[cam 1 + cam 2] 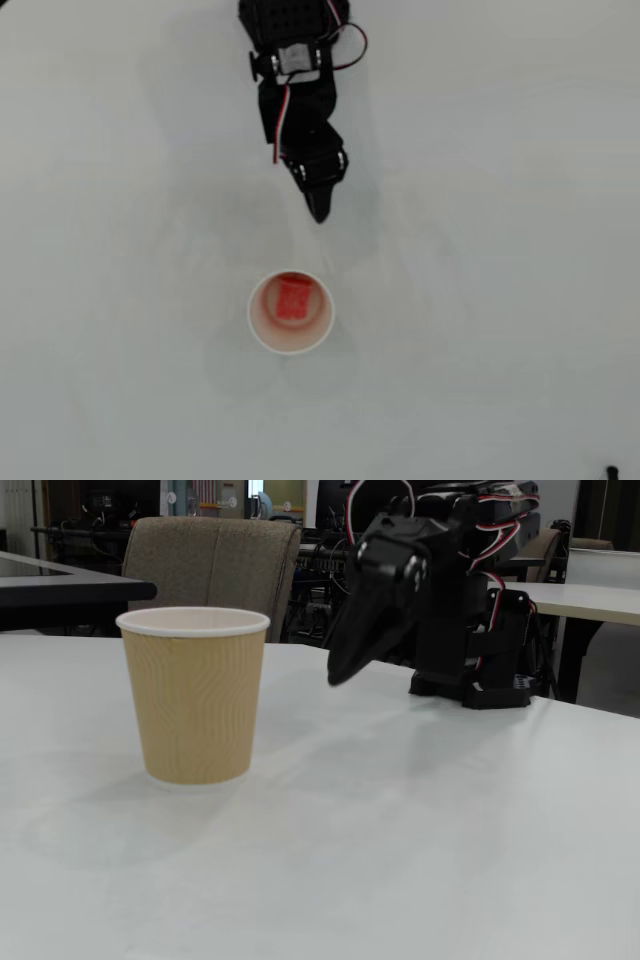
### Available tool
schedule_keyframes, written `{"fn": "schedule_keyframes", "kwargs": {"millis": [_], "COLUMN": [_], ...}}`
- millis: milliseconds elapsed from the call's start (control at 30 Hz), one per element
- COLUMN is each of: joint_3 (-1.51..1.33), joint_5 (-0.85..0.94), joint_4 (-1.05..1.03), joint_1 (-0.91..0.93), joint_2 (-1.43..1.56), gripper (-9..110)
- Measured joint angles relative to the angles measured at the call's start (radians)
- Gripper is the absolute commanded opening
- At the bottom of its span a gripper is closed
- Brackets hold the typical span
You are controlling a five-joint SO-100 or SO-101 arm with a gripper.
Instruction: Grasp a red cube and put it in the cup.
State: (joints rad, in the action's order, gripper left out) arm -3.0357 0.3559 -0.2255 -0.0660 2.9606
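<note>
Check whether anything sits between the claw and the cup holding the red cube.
Nothing visible does. In the overhead view, only bare table separates the shut claw from the cup, and the red cube already lies inside it.

One cup (291, 313) stands on the single white worktop (500, 250), and one red cube (293, 298) lies inside it. One black robot arm (297, 90) is there, with one pair of jaws. In the fixed view, chairs stand behind.
</note>
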Motion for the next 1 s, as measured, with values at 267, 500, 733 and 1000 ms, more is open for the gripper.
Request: {"fn": "schedule_keyframes", "kwargs": {"millis": [267, 500, 733, 1000], "joint_3": [-0.041, -0.041, -0.041, -0.041], "joint_5": [-0.089, -0.091, -0.091, -0.091], "joint_4": [0.067, 0.002, -0.104, -0.210], "joint_1": [-0.026, -0.020, 0.012, 0.040], "joint_2": [0.077, 0.091, 0.097, 0.144], "gripper": [0, 1, 0, 0]}}
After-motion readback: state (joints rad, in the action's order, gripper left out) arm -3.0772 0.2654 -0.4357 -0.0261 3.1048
